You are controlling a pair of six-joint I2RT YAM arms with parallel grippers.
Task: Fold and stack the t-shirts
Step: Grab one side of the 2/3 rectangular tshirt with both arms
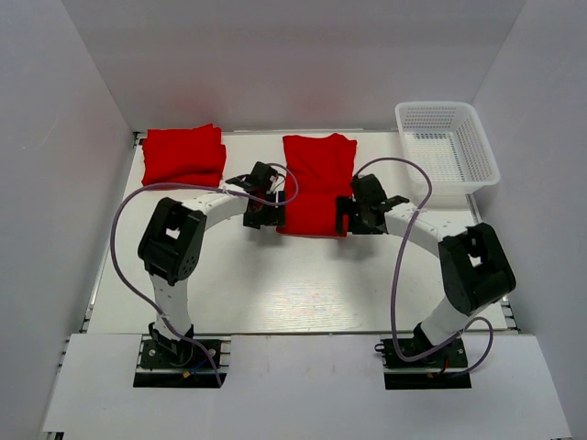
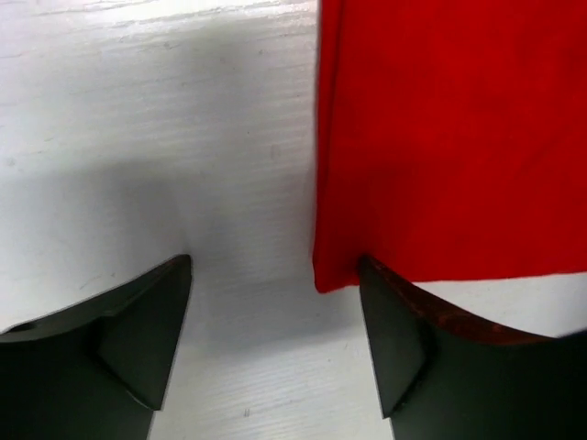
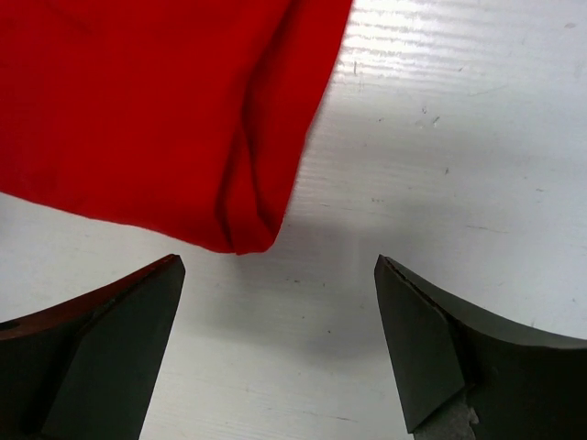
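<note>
Left gripper [image 2: 275, 275]: open, jaws wide, bare table [image 2: 138, 119] and just the shirt's near-left corner between them. The tip of its shirt-side finger [image 2: 413, 367] sits right at the near-left corner of the shirt [image 2: 449, 137] (touching or just short, can't tell). In the wrist view the cloth runs off toward 1 o'clock.

Right gripper [image 3: 277, 266]: open wide too, holding nothing. The shirt's other near corner sits at 11 o'clock from the gap, just ahead of the fingertips and clear of both.

From above, the grippers flank the near end of that shirt, the left one at its 9 o'clock and the right one at its 3. The shirt is folded into a long strip and lies flat mid-table. The folded red stack [image 1: 183, 156] is at 10 o'clock on the table, well apart. The white basket [image 1: 454, 194] is at 2 o'clock (far corner).
</note>
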